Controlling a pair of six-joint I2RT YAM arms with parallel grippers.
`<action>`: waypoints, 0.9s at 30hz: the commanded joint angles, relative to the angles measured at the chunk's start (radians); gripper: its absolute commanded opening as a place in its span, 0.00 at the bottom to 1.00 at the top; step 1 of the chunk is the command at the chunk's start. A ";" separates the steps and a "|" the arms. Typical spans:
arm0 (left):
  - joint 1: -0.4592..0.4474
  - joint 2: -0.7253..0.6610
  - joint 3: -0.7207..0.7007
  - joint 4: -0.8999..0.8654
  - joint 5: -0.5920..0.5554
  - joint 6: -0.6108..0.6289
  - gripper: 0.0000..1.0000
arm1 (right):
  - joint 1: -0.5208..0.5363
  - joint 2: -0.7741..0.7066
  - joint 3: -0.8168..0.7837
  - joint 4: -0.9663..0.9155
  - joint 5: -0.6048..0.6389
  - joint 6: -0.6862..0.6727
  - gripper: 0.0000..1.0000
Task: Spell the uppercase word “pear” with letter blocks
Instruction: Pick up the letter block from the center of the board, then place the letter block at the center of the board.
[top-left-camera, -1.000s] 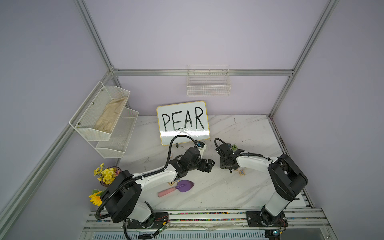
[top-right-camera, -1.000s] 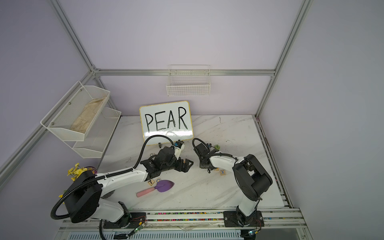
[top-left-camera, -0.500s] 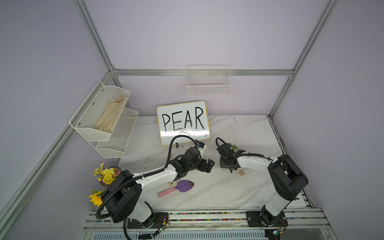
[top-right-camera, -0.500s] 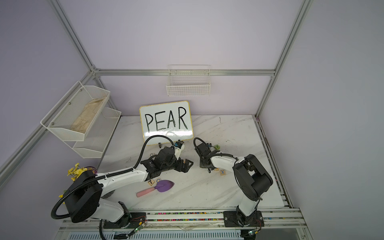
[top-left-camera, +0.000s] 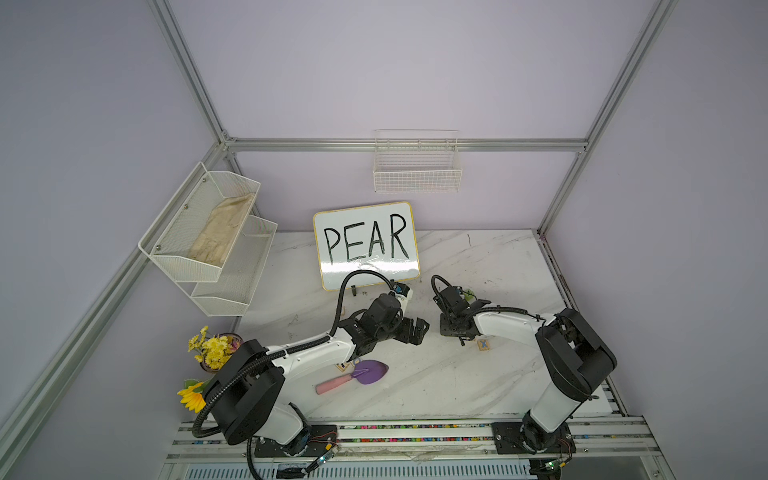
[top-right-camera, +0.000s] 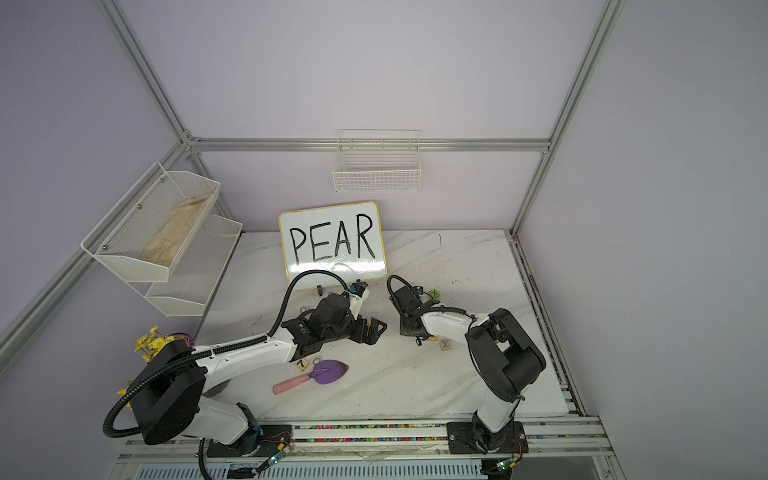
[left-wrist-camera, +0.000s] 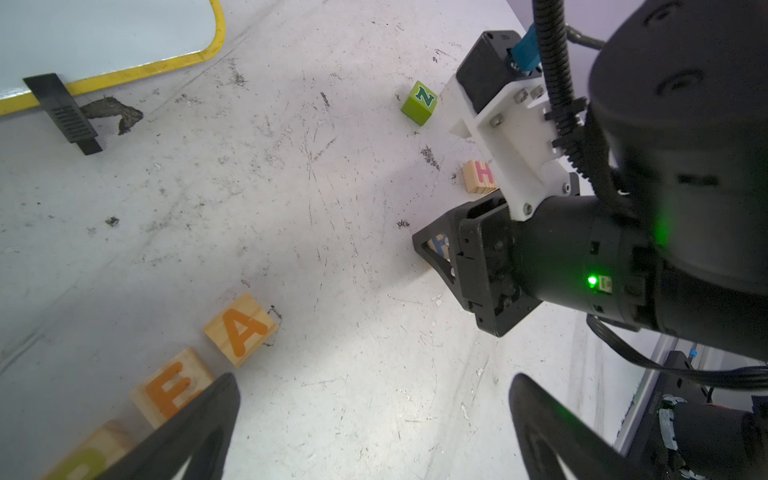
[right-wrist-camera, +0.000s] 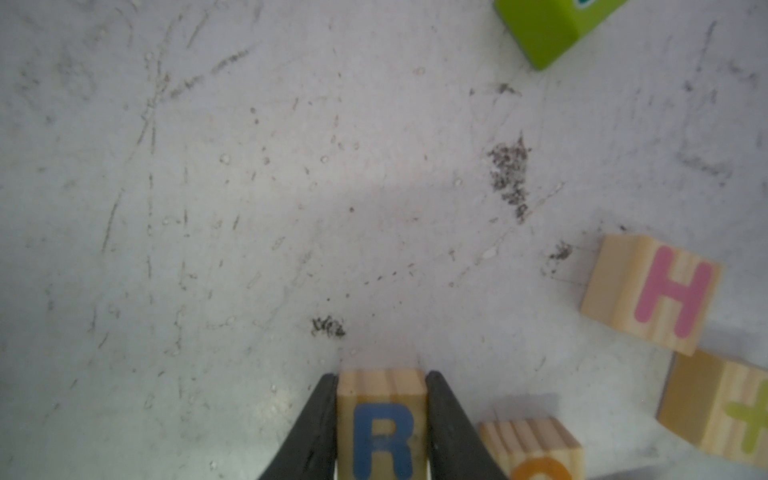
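Clamps the right hand (right-wrist-camera: 381, 380) on the blue R block (right-wrist-camera: 382, 419), one finger flat against each side, down at the bench (right-wrist-camera: 249, 208) near a pink H cube (right-wrist-camera: 652, 291). Holds the left hand (left-wrist-camera: 374, 399) over the bench with fingers wide apart — finds beside one of them the yellow P block (left-wrist-camera: 89, 455), orange E block (left-wrist-camera: 170, 390) and orange A block (left-wrist-camera: 241, 328) in a slanting row, well apart from the R block.

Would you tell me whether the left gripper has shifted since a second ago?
No: the left gripper hangs at the same spot in front of the whiteboard in both top views, fingers open.
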 joint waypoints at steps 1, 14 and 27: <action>-0.005 0.006 0.098 0.012 -0.009 0.017 1.00 | -0.005 -0.028 0.006 -0.037 0.020 -0.001 0.35; -0.005 -0.002 0.099 0.003 -0.038 0.020 1.00 | -0.004 0.010 0.134 -0.023 -0.014 -0.112 0.33; -0.005 -0.129 0.029 -0.011 -0.159 0.005 1.00 | 0.047 0.171 0.307 -0.037 -0.139 -0.290 0.33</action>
